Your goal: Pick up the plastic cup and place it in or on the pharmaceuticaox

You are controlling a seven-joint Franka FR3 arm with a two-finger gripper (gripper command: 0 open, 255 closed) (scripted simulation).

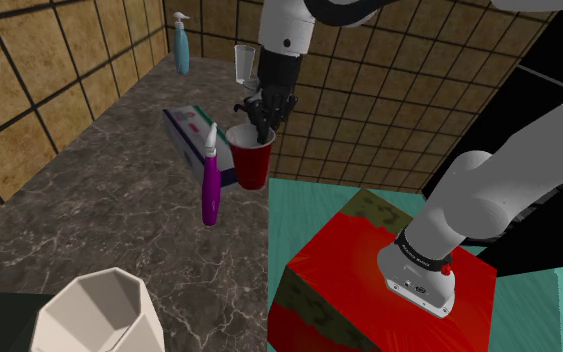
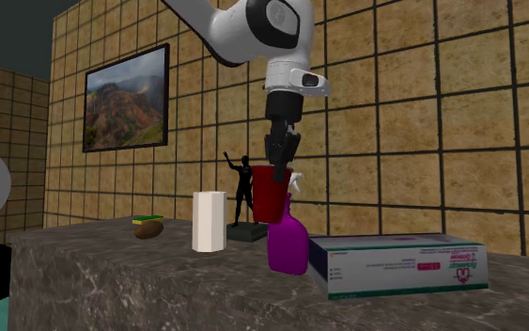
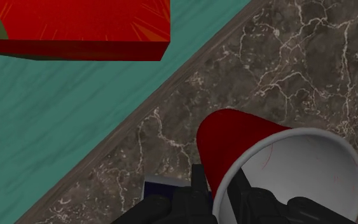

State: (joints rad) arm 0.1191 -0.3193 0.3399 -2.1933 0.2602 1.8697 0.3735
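Red plastic cup [image 1: 252, 158] hangs from my gripper [image 1: 262, 118]. One finger is inside the rim and one outside, pinched tight on the wall. The cup appears clear of the marble counter [image 1: 99, 210], close above the purple spray bottle [image 2: 288, 243].

Step, as I judge it: grasp and lift are done, and the carry to the box is in hand. The pharmaceutical box [image 2: 398, 265] lies flat on the counter just beside the bottle, its broad top free.

Next move calls for a short sideways carry that clears the bottle's trigger head, then a descent onto the box top. In the wrist view the cup looks tilted, but it hangs upright, so I need not level it before letting go.

Writing: the box side carries pink print and a small pink emblem on white, with green edging. None of it is legible, and I can read no brand.
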